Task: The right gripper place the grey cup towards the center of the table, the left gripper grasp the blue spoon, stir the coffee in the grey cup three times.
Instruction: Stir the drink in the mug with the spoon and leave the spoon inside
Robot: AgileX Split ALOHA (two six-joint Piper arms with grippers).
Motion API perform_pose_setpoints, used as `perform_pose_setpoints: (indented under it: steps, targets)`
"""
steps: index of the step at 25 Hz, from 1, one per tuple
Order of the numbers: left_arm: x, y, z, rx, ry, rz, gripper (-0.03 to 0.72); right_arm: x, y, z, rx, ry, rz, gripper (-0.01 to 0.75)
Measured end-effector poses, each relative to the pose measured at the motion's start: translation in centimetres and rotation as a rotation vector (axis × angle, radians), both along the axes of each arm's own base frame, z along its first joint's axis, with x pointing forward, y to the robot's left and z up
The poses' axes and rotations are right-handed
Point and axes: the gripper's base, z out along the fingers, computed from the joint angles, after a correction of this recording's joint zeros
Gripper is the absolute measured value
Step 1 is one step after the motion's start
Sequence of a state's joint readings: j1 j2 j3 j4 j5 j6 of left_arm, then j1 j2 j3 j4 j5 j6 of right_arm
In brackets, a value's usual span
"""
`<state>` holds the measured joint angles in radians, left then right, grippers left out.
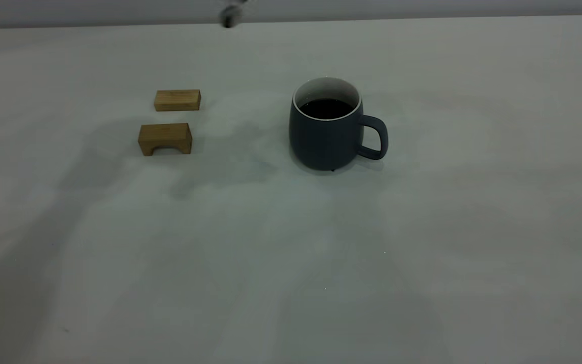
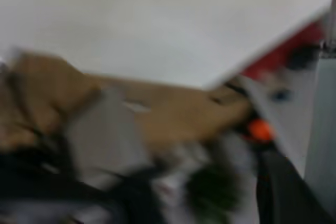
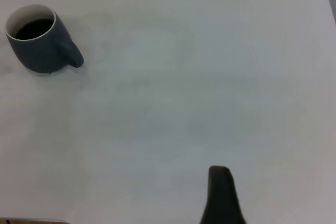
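Observation:
The grey cup (image 1: 325,134) stands upright near the middle of the table (image 1: 291,263), its handle pointing right, with dark coffee (image 1: 325,108) inside. The right wrist view shows the cup (image 3: 39,43) far off, with a dark part of my right gripper (image 3: 220,192) well away from it over bare table. The blue spoon is out of view. A small smeared grey shape (image 1: 229,15) hangs at the exterior view's top edge; I cannot tell what it is. My left gripper (image 2: 278,192) shows only as a dark blur, off beyond the table's edge.
Two brown wooden blocks lie left of the cup: a flat one (image 1: 177,99) and an arched one (image 1: 165,138) in front of it. The left wrist view shows blurred brown, red and orange shapes beyond the table's edge.

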<state>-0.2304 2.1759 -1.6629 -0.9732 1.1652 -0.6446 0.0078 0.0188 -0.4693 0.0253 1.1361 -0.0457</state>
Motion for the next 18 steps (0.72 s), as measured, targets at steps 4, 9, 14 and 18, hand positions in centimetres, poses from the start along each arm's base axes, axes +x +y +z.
perform_pose_setpoints:
  steps: [4,9,14,18]
  targets:
    - [0.8,-1.1,-0.5,-0.158,0.158,0.138,0.141,0.0,0.0,0.0,0.000,0.000,0.000,0.582]
    - [1.0,-2.7,-2.9,-0.210,0.271,0.180,0.141,0.0,0.0,0.0,0.000,0.000,0.000,0.582]
    - [1.1,-4.5,-6.4,-0.222,0.400,0.250,0.141,0.0,0.0,0.0,0.000,0.000,0.000,0.582]
    - [1.3,-5.3,-8.9,-0.247,0.466,0.315,0.140,0.0,0.0,0.0,0.000,0.000,0.000,0.582]
